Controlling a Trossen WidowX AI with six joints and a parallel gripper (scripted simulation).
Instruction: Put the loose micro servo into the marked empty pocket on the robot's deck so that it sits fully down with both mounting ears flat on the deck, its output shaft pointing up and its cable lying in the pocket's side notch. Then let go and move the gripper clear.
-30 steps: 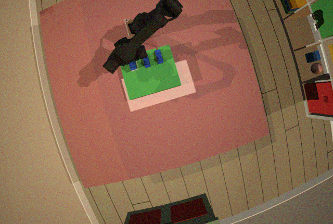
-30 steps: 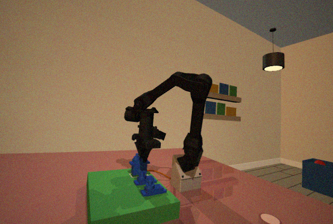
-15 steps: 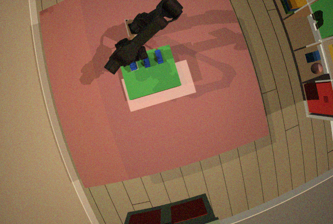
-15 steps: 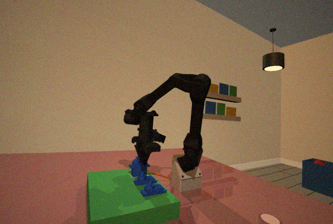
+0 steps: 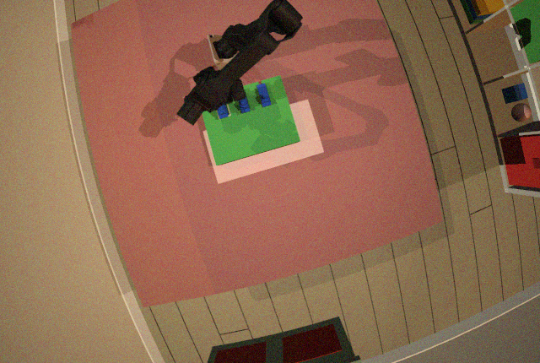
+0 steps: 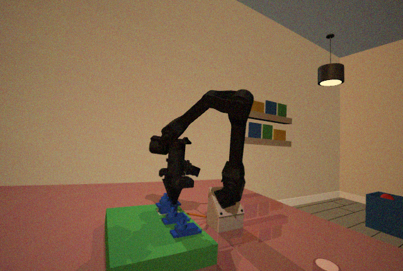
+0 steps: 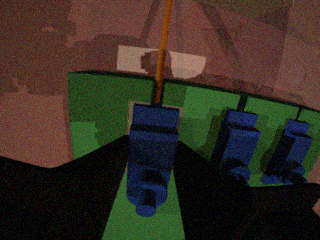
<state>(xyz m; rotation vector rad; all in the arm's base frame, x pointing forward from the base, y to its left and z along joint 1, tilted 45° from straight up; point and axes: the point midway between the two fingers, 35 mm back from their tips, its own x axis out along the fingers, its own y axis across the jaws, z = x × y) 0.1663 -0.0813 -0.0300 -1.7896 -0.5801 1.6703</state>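
A lived-in home room, perhaps a playroom: plain beige walls (image 6: 97,66) meet a pale wooden plank floor (image 5: 457,228) edged with white skirting, under a black drum-shaped pendant lamp (image 6: 330,74) glowing from a grey ceiling. Two wall-mounted wooden shelves (image 6: 269,118) carry coloured blocks, a white cubby shelf unit (image 5: 519,57) holds toy blocks and balls, and a blue storage bin (image 6: 384,212) stands on the floor beside the large pink table (image 5: 270,228).
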